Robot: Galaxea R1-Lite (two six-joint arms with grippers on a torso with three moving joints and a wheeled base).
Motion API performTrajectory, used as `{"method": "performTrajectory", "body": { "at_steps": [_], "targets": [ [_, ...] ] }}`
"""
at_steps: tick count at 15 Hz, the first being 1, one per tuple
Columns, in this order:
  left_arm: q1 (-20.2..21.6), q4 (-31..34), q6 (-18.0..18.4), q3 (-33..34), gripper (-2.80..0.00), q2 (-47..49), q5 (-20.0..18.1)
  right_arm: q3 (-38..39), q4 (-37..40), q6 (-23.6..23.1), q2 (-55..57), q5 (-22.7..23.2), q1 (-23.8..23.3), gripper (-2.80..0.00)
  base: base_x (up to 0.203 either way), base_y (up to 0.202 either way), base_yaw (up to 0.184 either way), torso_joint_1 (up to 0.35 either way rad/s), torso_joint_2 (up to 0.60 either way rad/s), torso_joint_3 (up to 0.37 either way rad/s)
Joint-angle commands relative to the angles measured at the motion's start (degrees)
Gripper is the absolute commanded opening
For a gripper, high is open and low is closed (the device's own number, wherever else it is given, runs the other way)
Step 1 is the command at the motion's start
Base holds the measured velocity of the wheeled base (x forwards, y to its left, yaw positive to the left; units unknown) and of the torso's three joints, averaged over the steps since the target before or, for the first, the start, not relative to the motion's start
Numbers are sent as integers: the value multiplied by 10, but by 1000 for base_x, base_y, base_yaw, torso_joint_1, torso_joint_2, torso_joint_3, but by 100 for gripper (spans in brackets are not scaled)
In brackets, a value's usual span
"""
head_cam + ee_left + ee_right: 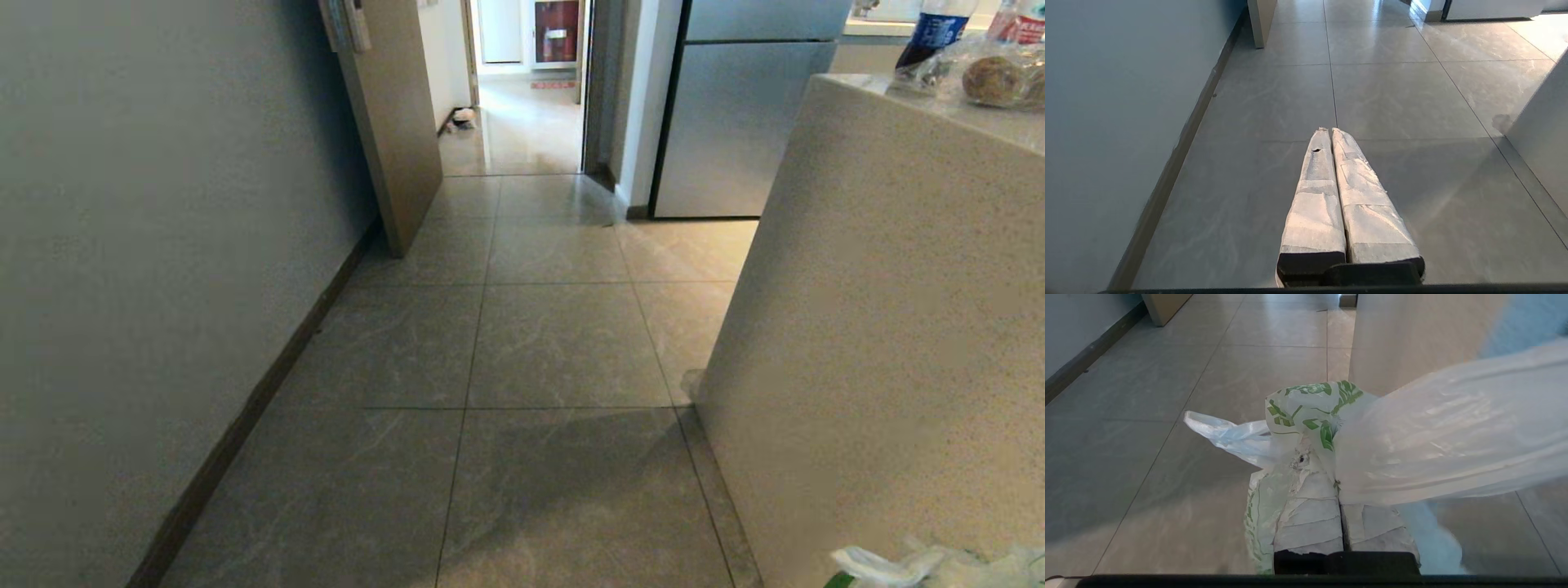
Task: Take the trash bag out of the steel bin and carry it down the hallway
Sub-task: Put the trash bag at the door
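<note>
Hallway (563,343) floor between wall (163,245) and counter (898,327); right gripper (1337,486) jaws pinching trash bag (1433,437), left gripper (1331,132) jaws together.

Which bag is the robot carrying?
Find the speckled beige counter beside the grey tiled floor. At its foot, the right gripper has its jaws shut on a thin white plastic bag. Only this bag has green leafy print.

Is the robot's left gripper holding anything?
No, the left gripper is shut on nothing, with only bare floor ahead of it.
</note>
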Motion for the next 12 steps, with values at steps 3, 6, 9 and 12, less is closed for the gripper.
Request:
{"method": "performTrajectory", "body": {
  "at_steps": [3, 6, 9, 12],
  "targets": [
    [0, 0, 0, 0, -280, 1, 0, 0, 0, -1, -22, 0, 0, -280, 190, 0, 0, 2, 5, 3],
    [0, 0, 0, 0, -280, 1, 0, 0, 0, 0, -22, 0, 0, -280, 189, 0, 1, 2, 0, 2],
    [0, 0, 0, 0, -280, 1, 0, 0, 0, 0, -22, 0, 0, -280, 189, 0, 1, 2, 3, 3],
    [0, 0, 0, 0, -280, 1, 0, 0, 0, -1, -22, 0, 0, -280, 192, 0, -1, 2, -1, 0]
  ]
}}
